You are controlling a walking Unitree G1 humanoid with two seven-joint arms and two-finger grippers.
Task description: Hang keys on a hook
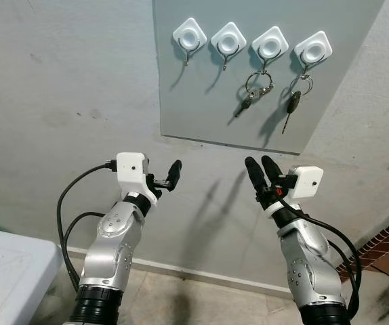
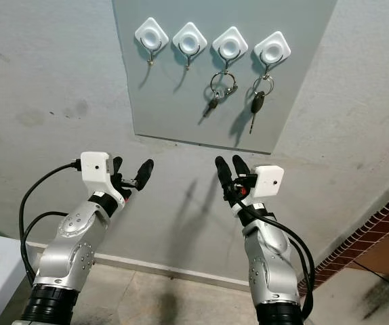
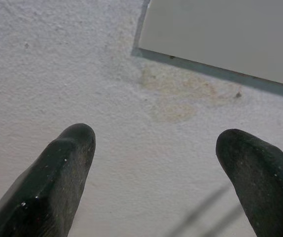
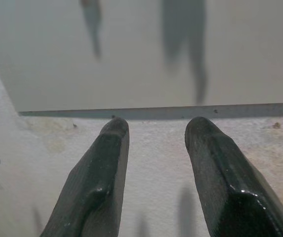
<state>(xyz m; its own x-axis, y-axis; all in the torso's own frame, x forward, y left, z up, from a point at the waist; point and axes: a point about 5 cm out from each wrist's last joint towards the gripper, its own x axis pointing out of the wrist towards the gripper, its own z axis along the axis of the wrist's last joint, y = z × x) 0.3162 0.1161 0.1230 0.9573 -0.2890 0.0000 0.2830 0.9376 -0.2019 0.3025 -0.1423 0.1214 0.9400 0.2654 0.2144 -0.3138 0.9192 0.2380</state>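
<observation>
Upper centre: grey board (image 1: 249,101), four hooks (image 1: 190,34); two key sets (image 1: 252,91) hung. Lower frame: left gripper (image 1: 166,177) spread wide, empty; right gripper (image 1: 262,169) slightly parted, empty.

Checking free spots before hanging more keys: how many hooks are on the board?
4, in a row across the grey board: far-left hook and second hook bare, third hook holding a key ring, far-right hook holding a dark key.
</observation>
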